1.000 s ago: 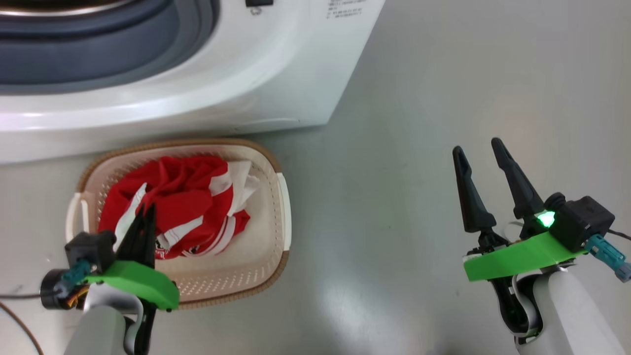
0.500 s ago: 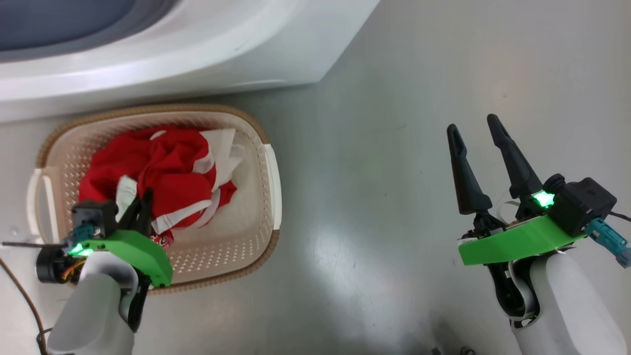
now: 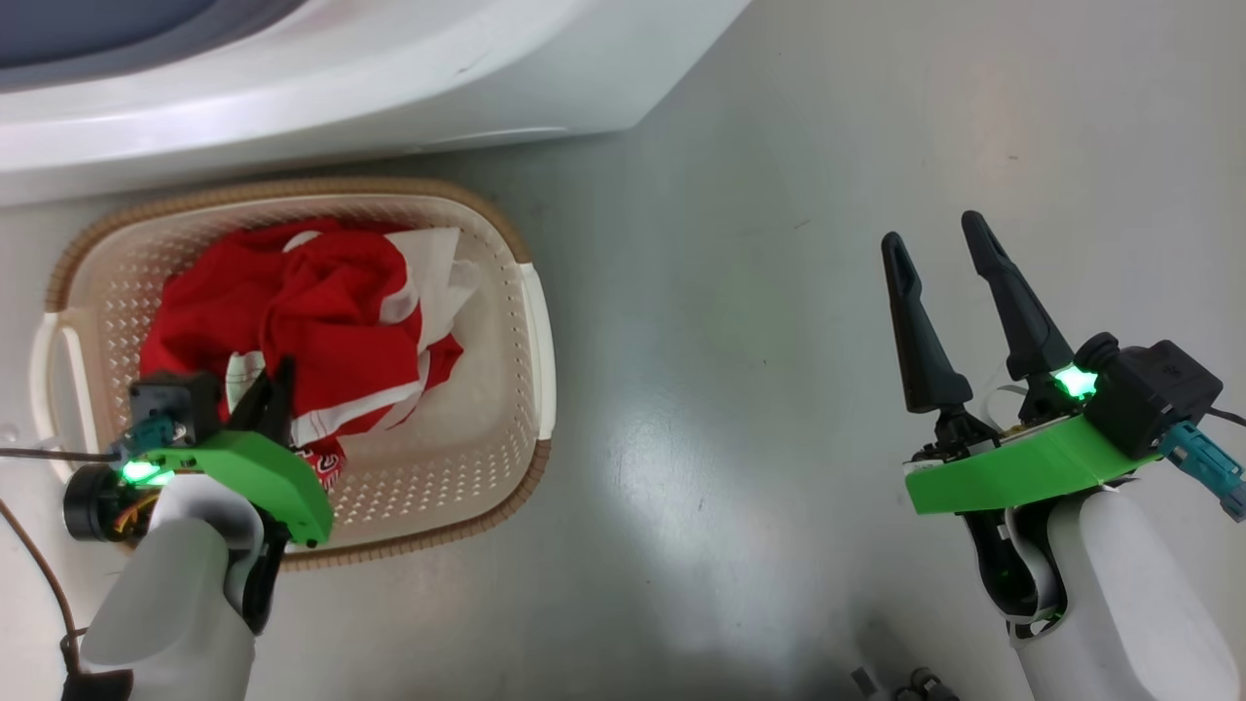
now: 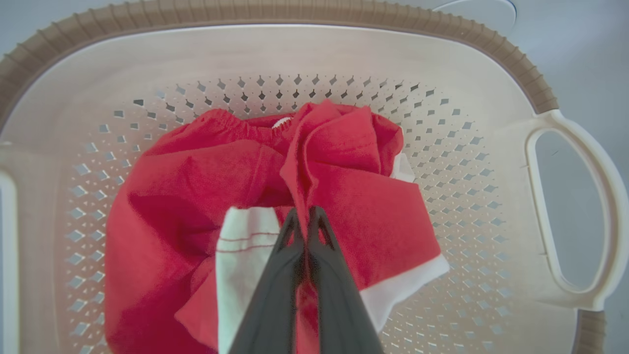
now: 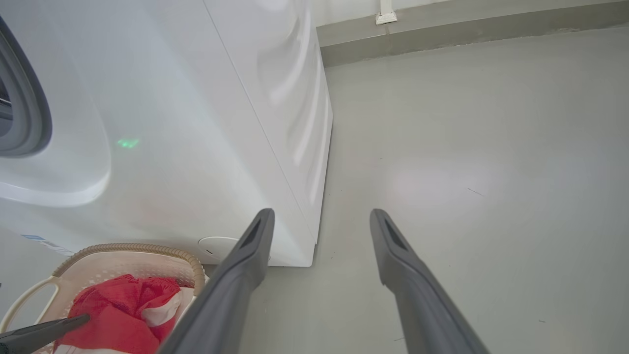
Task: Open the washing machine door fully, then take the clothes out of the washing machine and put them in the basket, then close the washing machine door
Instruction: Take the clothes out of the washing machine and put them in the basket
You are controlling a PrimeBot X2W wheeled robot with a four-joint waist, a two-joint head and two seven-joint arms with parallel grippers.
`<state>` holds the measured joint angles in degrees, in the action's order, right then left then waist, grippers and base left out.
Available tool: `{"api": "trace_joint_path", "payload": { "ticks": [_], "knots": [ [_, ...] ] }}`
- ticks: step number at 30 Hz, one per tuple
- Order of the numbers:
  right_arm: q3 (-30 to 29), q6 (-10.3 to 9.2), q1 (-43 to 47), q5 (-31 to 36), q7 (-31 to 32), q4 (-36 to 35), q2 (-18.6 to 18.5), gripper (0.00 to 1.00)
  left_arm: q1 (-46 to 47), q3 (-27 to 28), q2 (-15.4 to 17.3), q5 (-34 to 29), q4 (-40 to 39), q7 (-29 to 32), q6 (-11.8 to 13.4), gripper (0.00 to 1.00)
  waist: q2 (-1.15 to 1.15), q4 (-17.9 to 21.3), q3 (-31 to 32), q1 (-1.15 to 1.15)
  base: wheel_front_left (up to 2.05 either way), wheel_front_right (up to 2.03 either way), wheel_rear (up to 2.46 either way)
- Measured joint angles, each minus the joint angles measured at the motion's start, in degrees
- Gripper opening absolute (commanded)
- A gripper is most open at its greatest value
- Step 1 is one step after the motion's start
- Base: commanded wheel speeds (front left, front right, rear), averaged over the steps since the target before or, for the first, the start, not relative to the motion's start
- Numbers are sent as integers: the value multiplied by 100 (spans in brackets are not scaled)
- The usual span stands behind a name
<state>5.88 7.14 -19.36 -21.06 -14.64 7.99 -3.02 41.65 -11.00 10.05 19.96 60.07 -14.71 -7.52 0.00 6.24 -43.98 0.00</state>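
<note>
The cream basket with its brown rim stands on the floor in front of the white washing machine. Crumpled red and white clothes lie in it. My left gripper hangs over the basket's near side. In the left wrist view that gripper is shut on a raised fold of the red clothes, low inside the basket. My right gripper stands open over bare floor to the right with nothing between its fingers. The washing machine door is out of view.
The grey drum gasket shows at the left of the machine's front. Grey floor stretches between the basket and my right arm. A skirting strip runs along the far wall. A thin cable trails by my left arm.
The head camera has tilted down, so the machine slid up the picture. My left gripper has come lower over the basket, still shut. The right gripper has come a little lower, still open.
</note>
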Motion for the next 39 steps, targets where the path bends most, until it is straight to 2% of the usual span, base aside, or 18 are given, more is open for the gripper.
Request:
{"api": "trace_joint_path", "payload": {
  "ticks": [16,29,39],
  "knots": [
    [-92,0,37,24,0,211,0,100,-384,280,-4,140,-433,-1,0,100,0,-127,704,0,0,0,0],
    [-158,0,348,51,0,403,0,100,-1227,716,-69,49,-1759,-1,0,100,0,-270,1651,0,0,0,0],
    [-266,0,758,97,1,485,3,100,-1988,1060,-180,-431,-2919,-1,0,100,0,-393,2434,0,0,0,0]
  ]
}}
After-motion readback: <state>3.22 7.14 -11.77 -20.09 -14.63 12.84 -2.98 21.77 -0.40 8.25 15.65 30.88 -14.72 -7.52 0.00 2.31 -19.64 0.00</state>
